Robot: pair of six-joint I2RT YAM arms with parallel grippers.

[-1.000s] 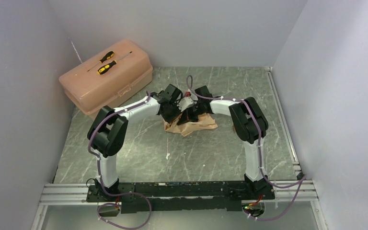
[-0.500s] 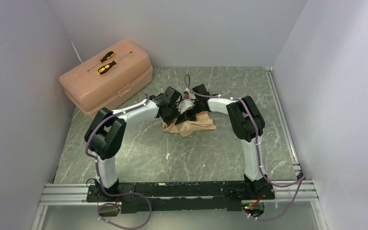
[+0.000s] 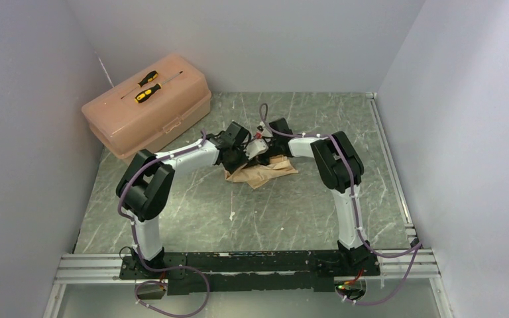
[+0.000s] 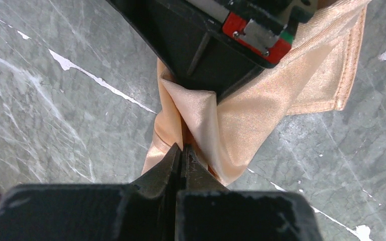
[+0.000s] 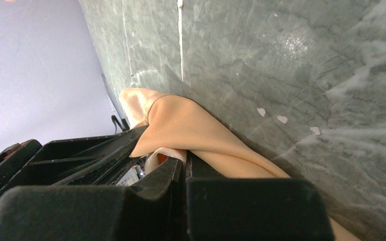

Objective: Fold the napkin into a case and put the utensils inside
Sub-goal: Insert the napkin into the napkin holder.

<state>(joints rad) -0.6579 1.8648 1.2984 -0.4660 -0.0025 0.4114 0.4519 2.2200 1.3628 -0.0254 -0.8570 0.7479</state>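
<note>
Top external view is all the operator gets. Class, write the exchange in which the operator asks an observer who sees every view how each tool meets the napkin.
Operator: Is the left tool gripping the napkin?
Observer: Yes. The left wrist view shows it shut, pinching a raised fold.
Operator: And the right tool?
Observer: The right wrist view shows it shut on a hemmed edge, with cloth draped over its tips.

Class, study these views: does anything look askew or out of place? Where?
The napkin is a crumpled, lopsided heap at mid-table, pinched by the left gripper and right gripper. Two screwdrivers lie on the toolbox lid, far left.
</note>
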